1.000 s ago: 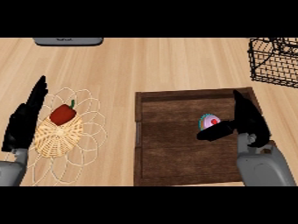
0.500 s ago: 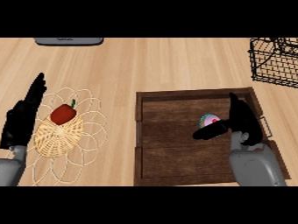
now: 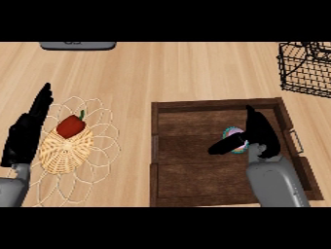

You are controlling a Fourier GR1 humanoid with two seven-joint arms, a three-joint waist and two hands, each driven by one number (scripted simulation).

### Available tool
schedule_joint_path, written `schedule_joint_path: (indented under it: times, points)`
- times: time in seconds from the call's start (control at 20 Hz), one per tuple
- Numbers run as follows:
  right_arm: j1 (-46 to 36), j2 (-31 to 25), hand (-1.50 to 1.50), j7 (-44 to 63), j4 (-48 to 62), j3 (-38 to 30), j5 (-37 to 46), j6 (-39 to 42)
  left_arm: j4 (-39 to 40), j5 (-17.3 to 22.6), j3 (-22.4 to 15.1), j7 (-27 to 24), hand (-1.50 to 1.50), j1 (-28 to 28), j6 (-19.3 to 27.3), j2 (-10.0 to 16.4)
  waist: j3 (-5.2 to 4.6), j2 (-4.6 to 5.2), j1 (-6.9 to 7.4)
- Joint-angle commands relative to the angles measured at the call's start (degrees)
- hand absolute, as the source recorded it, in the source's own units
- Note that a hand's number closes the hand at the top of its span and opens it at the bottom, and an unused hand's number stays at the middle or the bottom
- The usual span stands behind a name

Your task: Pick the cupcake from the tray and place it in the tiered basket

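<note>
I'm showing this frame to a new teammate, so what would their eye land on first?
Most likely the dark wooden tray at centre right, where the black right hand covers part of a small colourful cupcake. Next, the black wire basket in the top right corner. Then the red fruit on a woven mat at left, beside the open left hand resting there.

Bright, even light all over the counter (image 3: 183, 73).
Pale wood glows flat and uniform; the tray (image 3: 211, 103) sits darker, soft shadow along its inner walls.
</note>
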Motion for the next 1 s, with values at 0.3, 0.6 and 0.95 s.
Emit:
schedule_joint_path:
  times: [0.3,0.6,0.95]
  points:
    - [-4.05,0.08,1.50,4.78,7.79,4.93,-0.99,6.52,1.04,-1.68,-0.29,-1.17,0.00,0.74,0.59,-2.84,-0.02,0.08,0.19]
    - [0.23,0.37,1.50,4.86,-1.29,1.03,-3.66,4.15,1.78,-0.91,3.69,-0.75,0.00,-0.96,-2.22,-0.73,0.00,-0.11,-0.55]
    - [-12.63,-5.65,1.50,-20.47,17.96,5.96,0.38,5.22,-1.06,-3.84,0.28,0.97,0.00,-0.81,-1.72,-3.20,0.07,0.72,1.81]
